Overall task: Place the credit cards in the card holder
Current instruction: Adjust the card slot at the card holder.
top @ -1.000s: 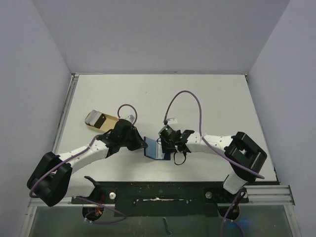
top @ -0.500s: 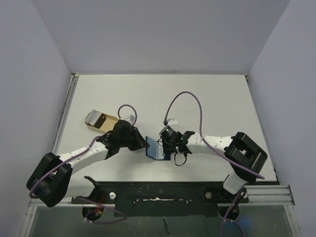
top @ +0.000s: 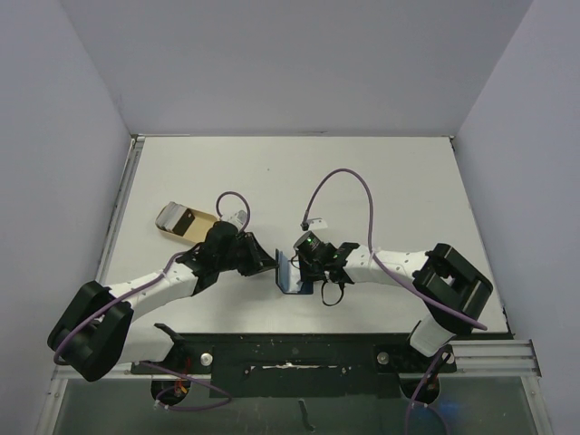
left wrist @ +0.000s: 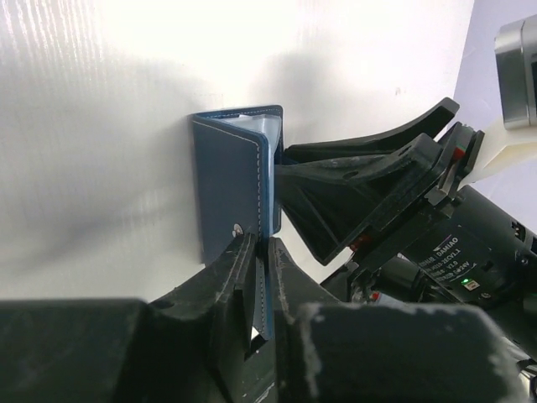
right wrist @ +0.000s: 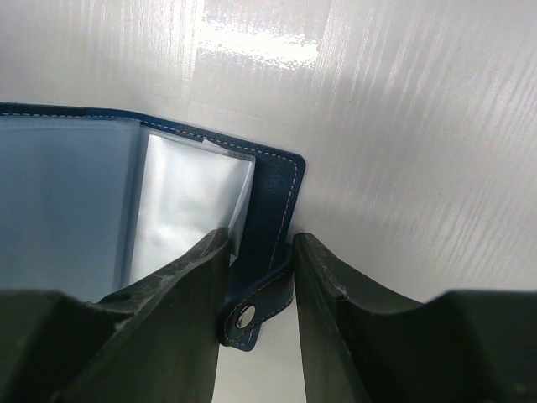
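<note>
Dark navy-blue folding leather card holder [top: 288, 272]: lies half open, one cover raised, on white surface [top: 390, 190], between the two tools. Right tool [right wrist: 258, 277]: pinches the snap-tab flap. Left tool [left wrist: 260, 277]: straddles the other flap's edge, narrowly parted (gripping or not, cannot tell).

We count one card holder [top: 289, 275], dark blue, with one snap tab [right wrist: 245, 317]. Arms: two. Grippers: two, namely one left gripper [top: 265, 264] and one right gripper [top: 300, 265]. Purple cables [top: 349, 179]: two, one per arm. One tan-and-grey item [top: 186, 221] on one table [top: 408, 181]; whether it holds cards, we cannot tell
</note>
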Robot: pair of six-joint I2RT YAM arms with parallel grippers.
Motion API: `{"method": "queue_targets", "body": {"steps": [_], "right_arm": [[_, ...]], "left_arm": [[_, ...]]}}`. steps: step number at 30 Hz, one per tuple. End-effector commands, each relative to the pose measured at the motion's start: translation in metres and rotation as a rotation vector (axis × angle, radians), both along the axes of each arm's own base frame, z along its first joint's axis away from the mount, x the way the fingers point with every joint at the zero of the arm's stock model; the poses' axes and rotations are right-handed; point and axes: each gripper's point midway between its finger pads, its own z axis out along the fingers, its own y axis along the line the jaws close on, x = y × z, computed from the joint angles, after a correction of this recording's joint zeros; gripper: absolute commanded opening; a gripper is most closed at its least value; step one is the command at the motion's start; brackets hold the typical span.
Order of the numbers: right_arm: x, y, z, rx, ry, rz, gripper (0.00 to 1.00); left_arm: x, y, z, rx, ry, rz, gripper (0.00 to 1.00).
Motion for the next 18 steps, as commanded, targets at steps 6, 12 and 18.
{"method": "queue_targets", "body": {"steps": [6, 12, 18], "right_arm": [[-0.007, -0.008, 0.0, -0.016, 0.009, 0.002, 0.35], [0.0, -0.001, 0.011, 0.003, -0.021, 0.018, 0.35], [0.007, 0.008, 0.023, 0.02, -0.044, 0.034, 0.44]], "left_arm": [[0.01, -0.005, 0.021, -0.045, -0.072, -0.002, 0.05], [0.011, -0.004, 0.016, -0.022, -0.065, -0.009, 0.3], [0.008, -0.001, 0.0, 0.023, -0.032, -0.02, 0.27]]}}
